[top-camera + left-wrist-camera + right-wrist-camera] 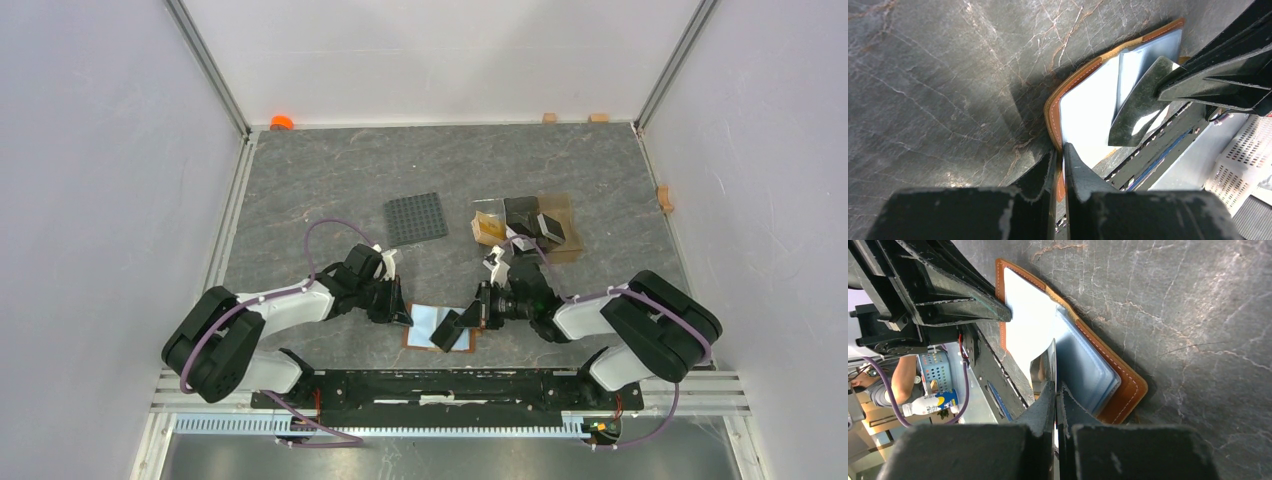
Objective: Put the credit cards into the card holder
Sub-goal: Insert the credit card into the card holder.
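Note:
The brown leather card holder (437, 328) lies open on the table near the front, its pale blue inner pockets facing up. My left gripper (401, 312) is shut on its left edge; in the left wrist view (1062, 150) the fingers pinch the leather rim (1054, 102). My right gripper (472, 316) is shut on a dark credit card (447, 330), tilted over the holder's right half. The card shows in the left wrist view (1138, 107) and edge-on in the right wrist view (1053, 360), above my right gripper (1055, 386). More cards (522, 213) stand in the amber stand.
A clear amber compartment stand (560, 230) sits at the back right of the middle. A dark grey studded square plate (416, 218) lies left of it. An orange object (282, 122) and small wooden blocks (549, 117) sit along the far wall. The metal rail (440, 385) runs along the front.

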### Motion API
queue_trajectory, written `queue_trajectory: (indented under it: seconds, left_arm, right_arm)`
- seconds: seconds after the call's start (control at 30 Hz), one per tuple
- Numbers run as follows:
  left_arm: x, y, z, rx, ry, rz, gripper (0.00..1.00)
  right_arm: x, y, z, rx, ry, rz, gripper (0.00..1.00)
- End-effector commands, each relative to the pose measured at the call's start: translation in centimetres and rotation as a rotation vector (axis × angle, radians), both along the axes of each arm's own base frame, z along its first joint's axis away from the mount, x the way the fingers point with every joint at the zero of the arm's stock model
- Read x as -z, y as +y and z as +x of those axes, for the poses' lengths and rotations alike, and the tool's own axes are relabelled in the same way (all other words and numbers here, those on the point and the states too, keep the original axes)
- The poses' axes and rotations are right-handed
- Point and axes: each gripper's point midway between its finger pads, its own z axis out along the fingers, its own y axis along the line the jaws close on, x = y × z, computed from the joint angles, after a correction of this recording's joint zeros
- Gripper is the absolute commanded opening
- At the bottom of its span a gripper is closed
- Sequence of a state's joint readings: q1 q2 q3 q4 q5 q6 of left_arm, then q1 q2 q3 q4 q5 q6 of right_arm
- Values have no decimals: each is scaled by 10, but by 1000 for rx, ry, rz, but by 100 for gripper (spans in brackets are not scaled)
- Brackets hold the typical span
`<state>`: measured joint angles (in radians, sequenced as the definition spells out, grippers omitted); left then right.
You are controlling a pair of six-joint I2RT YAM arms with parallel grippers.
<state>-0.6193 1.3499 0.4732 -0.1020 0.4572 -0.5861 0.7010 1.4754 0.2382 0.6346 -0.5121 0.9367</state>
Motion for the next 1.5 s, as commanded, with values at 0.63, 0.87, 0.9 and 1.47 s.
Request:
queue_trajectory:
  seconds: [0.63, 0.87, 0.9, 1.47]
  left_arm:
    - [-4, -9, 5, 32, -33, -38, 11]
    - [-5, -11, 6, 40, -38, -46, 11]
    - [-4, -10, 6, 40, -37, -46, 11]
    - [-6, -11, 6, 41, -38, -52, 10]
  right_arm:
    - [53, -15, -15, -181, 94, -267, 0]
    - [63, -16, -13, -209, 118, -316, 0]
    - [65, -17, -13, -210, 123, -322, 0]
    - [92, -45, -9, -184, 199, -533, 0]
